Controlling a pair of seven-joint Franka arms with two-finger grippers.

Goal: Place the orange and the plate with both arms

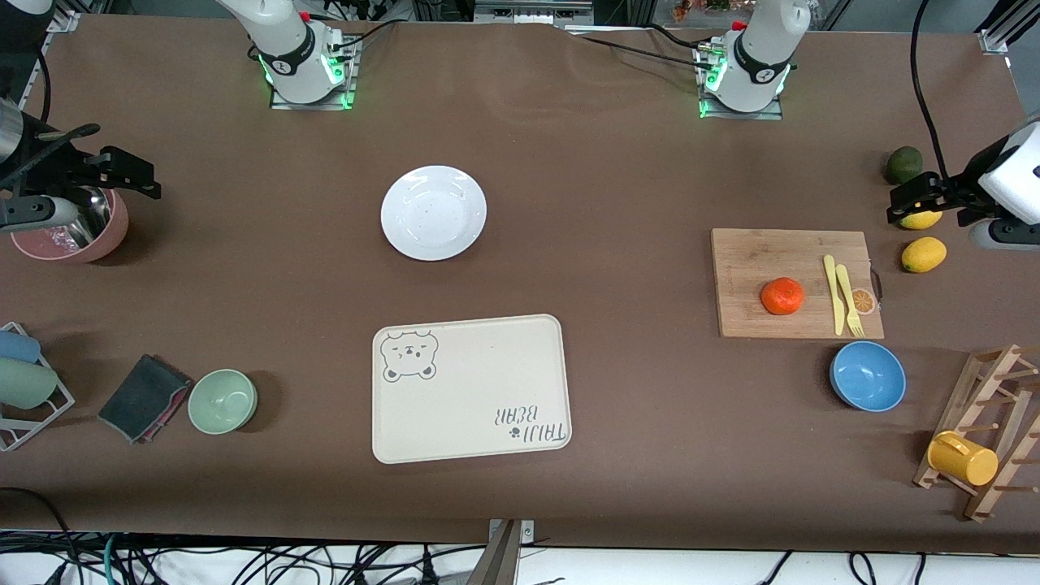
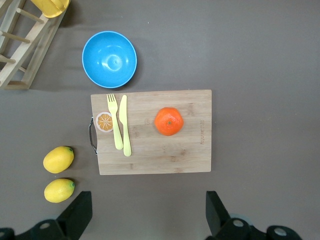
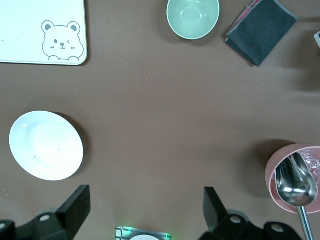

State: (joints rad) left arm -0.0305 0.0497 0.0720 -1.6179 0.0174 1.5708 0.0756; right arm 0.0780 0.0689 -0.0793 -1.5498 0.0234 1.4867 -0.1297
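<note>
The orange sits on a wooden cutting board toward the left arm's end of the table; it also shows in the left wrist view. The white plate lies on the table farther from the front camera than the beige tray; it also shows in the right wrist view. My left gripper is open, holds nothing, and hangs high over the lemons. My right gripper is open, holds nothing, and hangs high over the pink bowl.
A yellow fork and knife lie on the board beside the orange. A blue bowl, two lemons, an avocado and a wooden rack with a yellow mug stand nearby. A green bowl, grey cloth and pink bowl sit toward the right arm's end.
</note>
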